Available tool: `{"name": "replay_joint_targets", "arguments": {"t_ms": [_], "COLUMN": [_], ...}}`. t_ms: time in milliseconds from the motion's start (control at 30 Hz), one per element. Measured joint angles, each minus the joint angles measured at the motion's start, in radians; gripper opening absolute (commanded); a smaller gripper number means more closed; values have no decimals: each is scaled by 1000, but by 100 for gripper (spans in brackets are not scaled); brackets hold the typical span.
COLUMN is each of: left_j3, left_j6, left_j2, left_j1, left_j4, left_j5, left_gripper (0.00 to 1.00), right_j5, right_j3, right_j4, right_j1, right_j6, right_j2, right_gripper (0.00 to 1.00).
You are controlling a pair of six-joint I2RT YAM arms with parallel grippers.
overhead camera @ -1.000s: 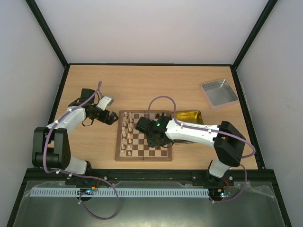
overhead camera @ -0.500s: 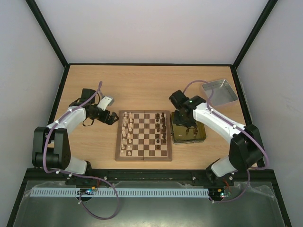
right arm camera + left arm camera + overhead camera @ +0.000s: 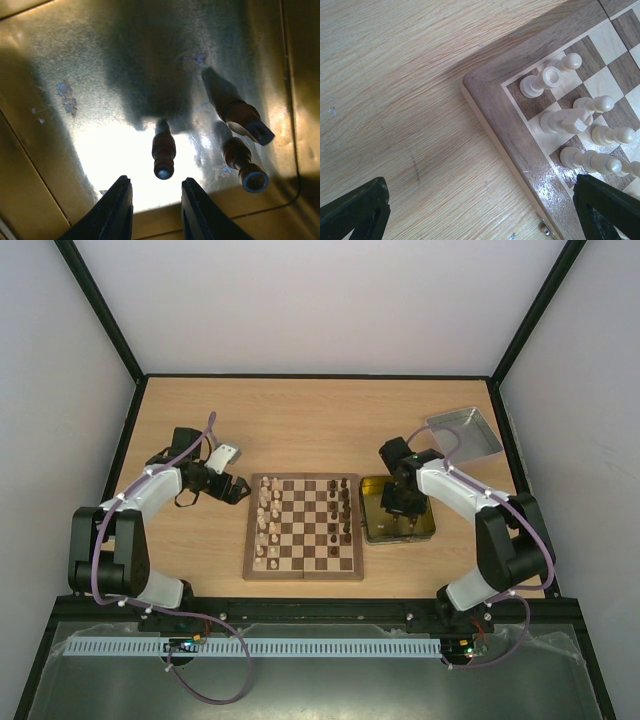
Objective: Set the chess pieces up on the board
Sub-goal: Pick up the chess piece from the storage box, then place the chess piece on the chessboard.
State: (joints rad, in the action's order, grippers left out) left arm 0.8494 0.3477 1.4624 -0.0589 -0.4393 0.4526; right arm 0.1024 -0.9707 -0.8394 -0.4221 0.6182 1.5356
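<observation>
The board [image 3: 305,540] is seen in the top view lying on the table [image 3: 300,420] between the two arms. Cream pieces [image 3: 266,525] are ranged in two files along its 9 o'clock side and dark pieces [image 3: 340,510] along its 3 o'clock side. A gold tin [image 3: 425,530] is set just beside the board at 3 o'clock, and a silver tray [image 3: 463,435] lies at 1 o'clock from the tin, well apart from it.

From above, the left gripper [image 3: 236,488] is seen just off the board's 10 o'clock corner, and the right gripper [image 3: 403,505] is held over the tin. How far either pair of jaws is parted cannot be made out there.

That is given by the wrist views. In the left one the fingers [image 3: 355,212] are spread to the frame's edges with nothing between them. Bare table and the board's corner are seen below, where a hollow-topped corner piece [image 3: 540,84] stands among other cream ones.

The tin's contents, partly hidden from above by the arm, are shown best in the right wrist view. There the loose dark pieces [image 3: 245,165], three in all, rest on the shiny floor. The middle piece [image 3: 163,155] lies at 12 o'clock from the narrow gap between the fingers [image 3: 112,212]. These are parted only a little and nothing is gripped by them.
</observation>
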Motion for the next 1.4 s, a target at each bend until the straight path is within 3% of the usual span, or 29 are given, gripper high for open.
{"name": "replay_joint_targets", "arguments": {"t_ms": [333,567,1000,1400], "left_j3": [0,0,0,0], "left_j6": [0,0,-1,-1], "left_j2": [1,1,4,11], "left_j1": [0,-3,-7,-15], "left_j4": [0,0,0,1], "left_j5": [0,0,-3,-18], "left_gripper": [100,100,100,100], "right_j5": [16,19,-27,-109], "right_j3": [18,34,32,-130], "right_j4": [59,73,47,-103], "right_j1": [23,28,8,-423], "right_j6": [-22,-29,-16,164], "right_j2": [47,62,-31,-134], "right_gripper": [25,8,6,5]}}
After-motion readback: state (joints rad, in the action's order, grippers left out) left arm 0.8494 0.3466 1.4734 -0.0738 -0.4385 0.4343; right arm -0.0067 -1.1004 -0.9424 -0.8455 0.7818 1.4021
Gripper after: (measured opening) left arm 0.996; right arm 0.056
